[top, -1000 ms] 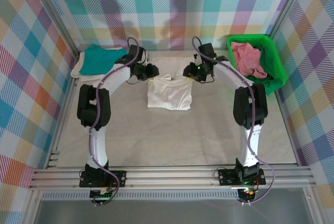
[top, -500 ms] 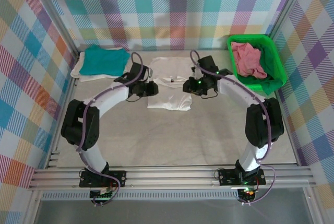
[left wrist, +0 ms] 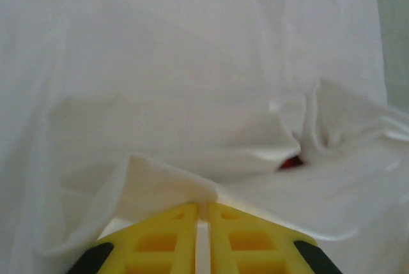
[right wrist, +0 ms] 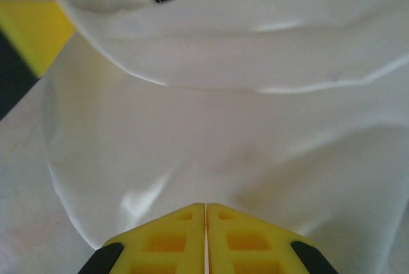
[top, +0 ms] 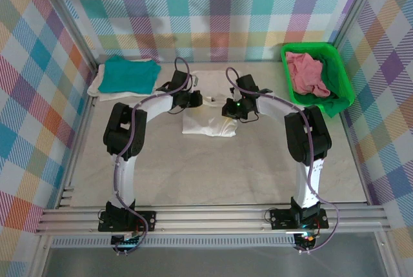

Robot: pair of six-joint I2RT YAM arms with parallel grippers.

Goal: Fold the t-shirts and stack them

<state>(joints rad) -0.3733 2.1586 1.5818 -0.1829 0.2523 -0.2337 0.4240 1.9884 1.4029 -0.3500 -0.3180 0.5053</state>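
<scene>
Two grippers sit low on one soft white cotton t-shirt [top: 208, 125], which lies on the grey table [top: 213, 180] near the middle of its back edge. The shirt's long way runs from the back edge toward the near edge. The left gripper [top: 195, 99] and the right gripper [top: 227, 108] sit side by side across that line, about halfway down the shirt. Both touch it, so neither arm is nearer.

From the left wrist, the left gripper [left wrist: 202, 205] is pressed closed, and a ridge of the white t-shirt [left wrist: 192, 63] rises right at its tips, so it looks pinched on the cloth. A tiny red spot [left wrist: 291, 162] peeks out of a crease. From the right wrist, the right gripper [right wrist: 205, 205] is pressed closed too, right on the white t-shirt [right wrist: 223, 146]. I cannot tell if cloth is caught between its tips.

My guess is the next move lifts this middle line and carries it along the shirt's long way to make a fold.

One second ago both grippers were part open and stood farther apart, closer to the back edge. Now they are closed and nearer each other.

The folded teal t-shirt [top: 131, 73] rests on a cream t-shirt [top: 97, 86] at the back left corner. The crumpled pink t-shirt [top: 306, 73] lies in the green plastic basket [top: 341, 77] at the back right corner.
</scene>
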